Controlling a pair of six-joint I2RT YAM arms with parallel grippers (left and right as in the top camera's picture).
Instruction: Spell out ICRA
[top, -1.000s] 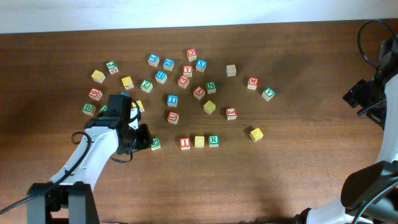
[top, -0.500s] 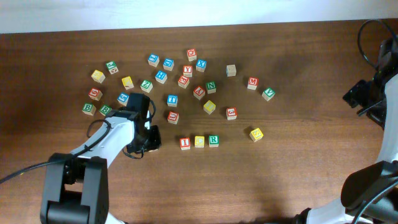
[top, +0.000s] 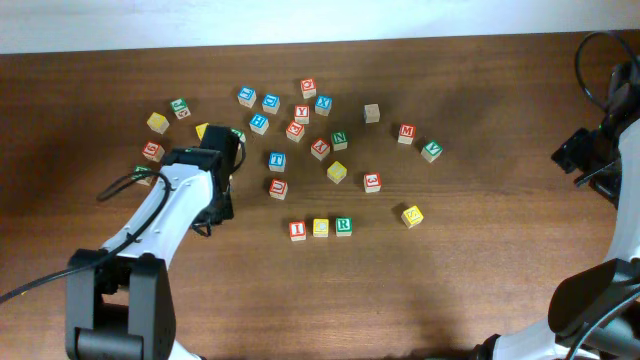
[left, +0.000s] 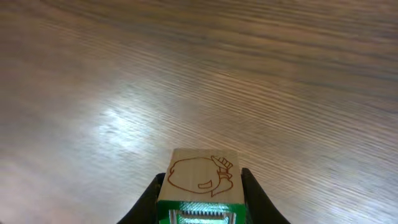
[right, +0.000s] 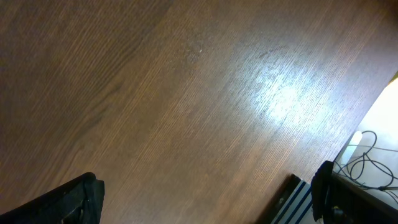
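My left gripper (left: 202, 190) is shut on a green-edged wooden block (left: 199, 171) with a brown line drawing on its top face, held above bare table. In the overhead view the left gripper (top: 217, 206) is left of the row, and the arm hides the block. On the table a red I block (top: 297, 230), a yellow block (top: 320, 228) and a green R block (top: 343, 225) stand side by side in a row. My right gripper (right: 205, 199) is open and empty, at the far right edge of the table (top: 585, 160).
Several loose letter blocks lie scattered behind the row, from a yellow one (top: 157, 122) at the left to a green one (top: 431, 150) at the right. A yellow block (top: 411, 215) lies right of the row. Cables hang by the right arm (top: 600, 70).
My left gripper closed on the green block that lay left of the red I, then drew back to the left and up with it. The right arm has not moved.
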